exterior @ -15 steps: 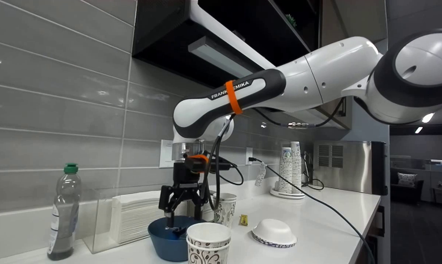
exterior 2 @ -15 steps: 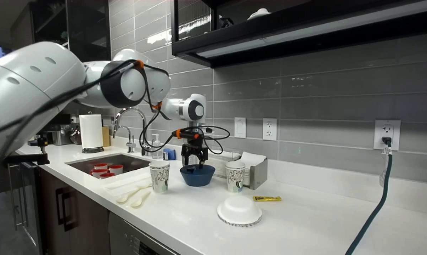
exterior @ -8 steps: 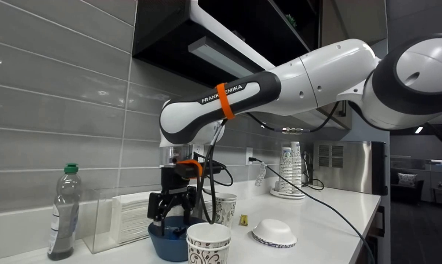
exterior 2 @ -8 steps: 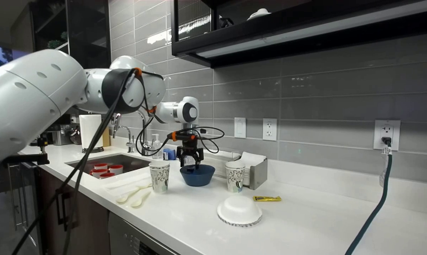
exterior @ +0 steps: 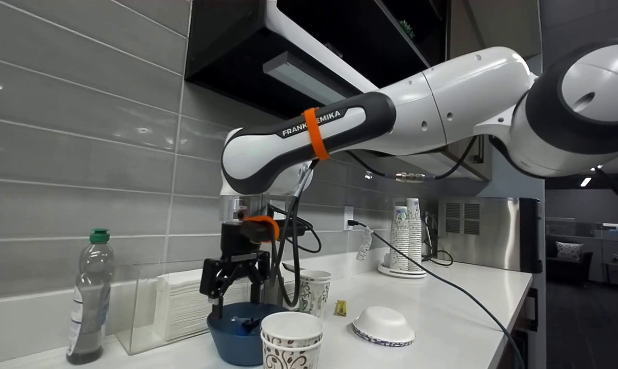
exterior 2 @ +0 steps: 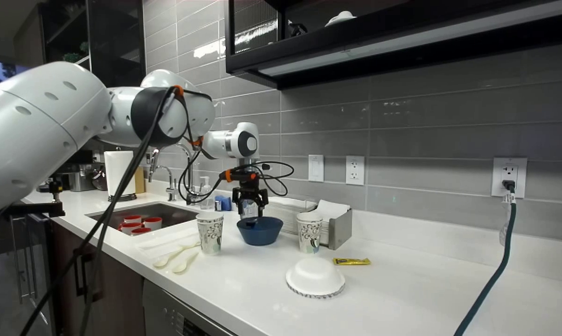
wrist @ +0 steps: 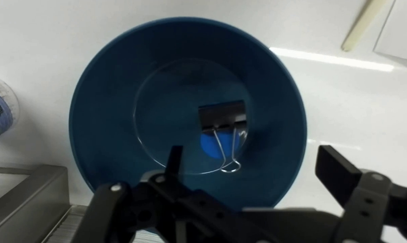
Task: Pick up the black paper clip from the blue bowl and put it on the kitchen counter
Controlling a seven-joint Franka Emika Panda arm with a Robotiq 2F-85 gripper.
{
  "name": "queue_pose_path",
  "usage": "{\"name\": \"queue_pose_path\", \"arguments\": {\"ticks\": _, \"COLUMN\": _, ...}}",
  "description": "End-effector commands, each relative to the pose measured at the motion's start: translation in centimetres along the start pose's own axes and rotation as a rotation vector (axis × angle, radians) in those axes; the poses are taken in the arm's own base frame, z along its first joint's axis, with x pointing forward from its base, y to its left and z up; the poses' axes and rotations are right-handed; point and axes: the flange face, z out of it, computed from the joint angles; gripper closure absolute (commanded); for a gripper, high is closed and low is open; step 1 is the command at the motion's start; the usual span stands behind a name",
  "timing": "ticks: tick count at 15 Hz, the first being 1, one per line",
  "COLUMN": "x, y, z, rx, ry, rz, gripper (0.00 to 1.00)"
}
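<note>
Looks like the reaching step: spread wide at the gripper [wrist: 252, 160], pinching nothing, near the rim of the blue bowl [wrist: 102, 114]. Not yet holding the black paper clip [wrist: 222, 116], down on the bowl's floor. Next, centre over it, lower, squeeze and lift; then set down on the kitchen counter [exterior 2: 402, 289], well in from the front edge.

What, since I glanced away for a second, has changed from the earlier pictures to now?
The claw has shifted leftward in both exterior views, dipping first and then lifting slightly. Nothing was taken hold of or let go: the claw is open. The black paper clip stayed in the blue bowl, and the bowl hasn't moved.
</note>
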Motion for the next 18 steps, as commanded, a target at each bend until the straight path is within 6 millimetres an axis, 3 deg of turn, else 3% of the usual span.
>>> {"name": "queue_pose_path", "arguments": {"ticks": 1, "x": 0.0, "y": 0.0, "z": 0.0, "rx": 0.0, "ry": 0.0, "rz": 0.0, "gripper": 0.0}}
{"name": "queue_pose_path", "arguments": {"ticks": 7, "x": -0.5, "y": -0.5, "z": -0.3, "rx": 0.022, "ry": -0.031, "rz": -0.018, "gripper": 0.0}}
{"name": "queue_pose_path", "arguments": {"ticks": 15, "x": -0.6, "y": 1.7, "z": -0.5, "rx": 0.021, "ry": -0.045, "rz": 0.06, "gripper": 0.0}}
{"name": "queue_pose_path", "arguments": {"ticks": 18, "x": -0.8, "y": 1.5, "z": 0.2, "rx": 0.023, "ry": -0.066, "rz": 0.054, "gripper": 0.11}}
